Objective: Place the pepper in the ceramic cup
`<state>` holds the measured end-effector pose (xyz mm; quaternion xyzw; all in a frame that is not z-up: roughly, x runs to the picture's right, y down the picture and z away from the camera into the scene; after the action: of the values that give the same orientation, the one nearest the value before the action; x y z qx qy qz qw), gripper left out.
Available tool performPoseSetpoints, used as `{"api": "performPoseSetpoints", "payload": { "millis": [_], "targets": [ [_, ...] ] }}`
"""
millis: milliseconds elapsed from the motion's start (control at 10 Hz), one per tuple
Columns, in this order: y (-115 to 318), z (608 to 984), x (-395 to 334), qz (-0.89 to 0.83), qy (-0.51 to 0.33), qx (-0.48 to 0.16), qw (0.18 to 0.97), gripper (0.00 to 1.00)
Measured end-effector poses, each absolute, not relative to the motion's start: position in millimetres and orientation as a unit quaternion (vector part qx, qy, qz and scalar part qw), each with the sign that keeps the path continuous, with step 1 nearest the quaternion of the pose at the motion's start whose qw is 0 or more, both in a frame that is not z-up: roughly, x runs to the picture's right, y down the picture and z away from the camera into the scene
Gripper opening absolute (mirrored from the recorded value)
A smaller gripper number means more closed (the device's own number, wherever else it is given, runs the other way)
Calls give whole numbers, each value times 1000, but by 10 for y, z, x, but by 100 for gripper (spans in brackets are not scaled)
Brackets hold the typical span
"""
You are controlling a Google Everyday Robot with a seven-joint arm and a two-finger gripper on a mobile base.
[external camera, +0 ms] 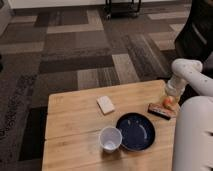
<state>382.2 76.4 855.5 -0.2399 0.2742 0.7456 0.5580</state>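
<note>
Orange pepper (168,101) half hidden under the hand (169,98) at the table's (75,125) right edge, grip unclear

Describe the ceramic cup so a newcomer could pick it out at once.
Start at the wooden table and go to its near edge, far from the gripper at the pepper on the right edge. The ceramic cup stands there, just left of the dark blue plate. It is small, round, white and open-topped, unlike the flat pale block further back.
</note>
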Motion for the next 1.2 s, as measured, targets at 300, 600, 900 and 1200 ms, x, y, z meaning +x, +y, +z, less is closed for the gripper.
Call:
{"api": "performPoseSetpoints", "payload": {
  "millis": [300,600,900,1200],
  "targets": [
    [601,8353,3655,735,270,-232,577,20],
    [467,8034,3182,678,269,-229,645,20],
    [425,7693,2650,626,257,-227,701,20],
    [379,7381,2317,605,249,-209,727,20]
  ]
}}
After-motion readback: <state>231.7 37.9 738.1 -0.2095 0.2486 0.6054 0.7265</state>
